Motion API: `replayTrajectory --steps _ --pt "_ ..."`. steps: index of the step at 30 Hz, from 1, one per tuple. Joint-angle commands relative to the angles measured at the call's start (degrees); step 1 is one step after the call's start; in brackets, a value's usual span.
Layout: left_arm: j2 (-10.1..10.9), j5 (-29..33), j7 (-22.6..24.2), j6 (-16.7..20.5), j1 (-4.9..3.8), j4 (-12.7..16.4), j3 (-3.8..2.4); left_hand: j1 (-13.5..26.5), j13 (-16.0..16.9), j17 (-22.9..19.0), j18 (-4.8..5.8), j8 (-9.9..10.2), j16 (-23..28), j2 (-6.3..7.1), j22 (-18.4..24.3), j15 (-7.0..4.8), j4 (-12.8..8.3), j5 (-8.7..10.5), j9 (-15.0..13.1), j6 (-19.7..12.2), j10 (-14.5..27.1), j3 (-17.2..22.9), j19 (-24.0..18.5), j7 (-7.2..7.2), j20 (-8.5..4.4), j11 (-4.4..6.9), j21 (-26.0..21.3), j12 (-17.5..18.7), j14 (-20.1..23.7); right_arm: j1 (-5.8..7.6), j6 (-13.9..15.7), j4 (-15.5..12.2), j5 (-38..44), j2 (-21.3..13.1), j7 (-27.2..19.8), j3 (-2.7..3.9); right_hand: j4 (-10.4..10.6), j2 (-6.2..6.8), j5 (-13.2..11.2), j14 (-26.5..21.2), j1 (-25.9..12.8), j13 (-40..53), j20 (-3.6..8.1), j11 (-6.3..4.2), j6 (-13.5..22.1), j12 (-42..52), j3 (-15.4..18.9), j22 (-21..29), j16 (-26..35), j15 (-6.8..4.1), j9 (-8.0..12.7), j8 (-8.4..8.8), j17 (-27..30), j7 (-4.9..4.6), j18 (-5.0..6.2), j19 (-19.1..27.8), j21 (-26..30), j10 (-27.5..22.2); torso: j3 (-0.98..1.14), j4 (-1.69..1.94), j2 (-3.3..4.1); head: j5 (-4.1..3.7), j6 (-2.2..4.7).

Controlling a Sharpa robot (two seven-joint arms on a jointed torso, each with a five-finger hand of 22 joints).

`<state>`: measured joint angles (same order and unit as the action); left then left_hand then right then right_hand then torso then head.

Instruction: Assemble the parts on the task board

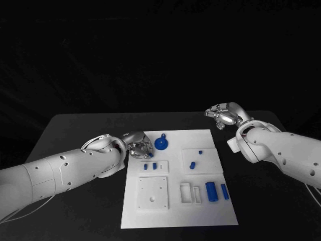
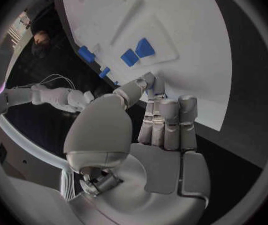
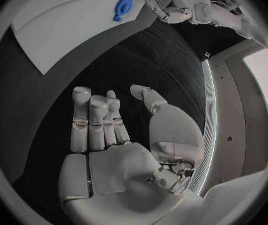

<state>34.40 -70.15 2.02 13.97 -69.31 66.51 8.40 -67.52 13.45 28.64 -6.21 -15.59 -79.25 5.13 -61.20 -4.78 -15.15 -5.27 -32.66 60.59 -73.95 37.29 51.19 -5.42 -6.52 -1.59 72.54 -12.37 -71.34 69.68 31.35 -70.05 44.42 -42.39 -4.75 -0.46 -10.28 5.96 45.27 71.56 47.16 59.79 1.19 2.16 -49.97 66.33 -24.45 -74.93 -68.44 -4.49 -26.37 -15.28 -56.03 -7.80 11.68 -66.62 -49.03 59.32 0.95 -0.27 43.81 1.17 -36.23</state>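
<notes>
- Task board (image 1: 176, 208): a white rectangular plate lying flat in the middle of the black table (image 1: 73, 130), its long side running away from the robot.
- Small blue parts sit on the board: a round part with a stem (image 1: 162, 143) near the far left corner, two short blocks (image 1: 150, 165) side by side below it, and a small peg (image 1: 200, 151) with a short cylinder (image 1: 192, 164) on a raised square pad to the right.
- Two longer blue bars (image 1: 216, 191) stand upright-looking in the near right area, just beside a white rectangular frame (image 1: 190, 193).
- A white square plate with small holes (image 1: 153, 192) takes up the near left part of the board.
- Left hand (image 1: 137, 145) hovers at the board's left edge, just beside the round part; its fingers are curled in, and the thumb meets a fingertip around a small blue bit (image 2: 149, 86) (too small to say for certain what it is).
- From the left wrist camera, that hand's fingers (image 2: 168, 122) lie folded together over the board's edge, with the two blocks beyond them.
- Right hand (image 1: 227, 116) is off the board, above bare table past the far right corner; its fingers (image 3: 96, 122) are loosely bent and apart, holding nothing.
- Nothing lies between the right hand and the board; the left forearm (image 1: 66, 168) covers the table to the board's left.
</notes>
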Motion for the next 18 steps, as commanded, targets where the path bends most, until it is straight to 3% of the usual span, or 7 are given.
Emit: replayTrajectory --steps 1,5,18 --pt "-0.1 -0.3 0.2 -0.8 0.17 0.3 0.12 0.0 0.1 -0.1 -1.90 -0.2 -0.2 -0.51 -0.1 -0.17 -0.1 -0.20 0.0 0.6 -0.5 0.2 0.0 -0.16 -3.72 0.08 0.4 0.3 0.0 -0.03 -0.7 -0.1 0.3 0.0 -0.6 0.01 -0.2 -0.33 0.2 0.2 -0.2 -0.1 0.48 -0.50 0.0 0.3 -0.1 -0.9 -0.2 -0.17 0.1 -0.28 0.1 -0.38 3.32 -0.1 0.3 -0.1 0.00 0.00 -0.01 -0.02 -0.04" --pt "-0.3 -1.8 0.4 -0.5 0.17 0.7 0.19 0.0 0.1 -0.1 -1.90 -0.2 -0.2 -0.52 -0.1 -0.17 -0.1 -0.21 0.0 0.6 -0.5 0.2 0.0 -0.16 -3.73 0.08 0.4 0.3 0.0 -0.04 -0.8 -0.1 0.3 0.0 -0.6 0.01 -0.2 -0.33 0.2 0.2 -0.2 -0.1 0.48 -0.51 0.0 0.3 -0.1 -0.9 -0.2 -0.17 0.1 -0.28 0.1 -0.38 3.32 -0.1 0.3 -0.1 0.00 0.00 0.00 -0.02 -0.07" --pt "-0.5 -15.1 -1.0 0.4 0.19 1.5 0.52 -0.3 0.1 -0.1 -1.94 -0.3 -0.2 -0.26 -0.1 -0.26 -0.6 -0.75 -0.1 0.9 -0.8 0.6 0.1 -0.01 -3.83 0.18 0.5 0.3 -0.2 -0.05 -0.7 -0.2 0.3 0.0 -0.6 0.01 -0.2 -0.35 0.2 0.2 -0.2 -0.1 0.48 -0.51 0.0 0.3 -0.1 -0.9 -0.2 -0.17 0.1 -0.28 0.1 -0.37 3.32 -0.1 0.3 -0.1 0.05 -0.06 0.01 0.06 -0.02"
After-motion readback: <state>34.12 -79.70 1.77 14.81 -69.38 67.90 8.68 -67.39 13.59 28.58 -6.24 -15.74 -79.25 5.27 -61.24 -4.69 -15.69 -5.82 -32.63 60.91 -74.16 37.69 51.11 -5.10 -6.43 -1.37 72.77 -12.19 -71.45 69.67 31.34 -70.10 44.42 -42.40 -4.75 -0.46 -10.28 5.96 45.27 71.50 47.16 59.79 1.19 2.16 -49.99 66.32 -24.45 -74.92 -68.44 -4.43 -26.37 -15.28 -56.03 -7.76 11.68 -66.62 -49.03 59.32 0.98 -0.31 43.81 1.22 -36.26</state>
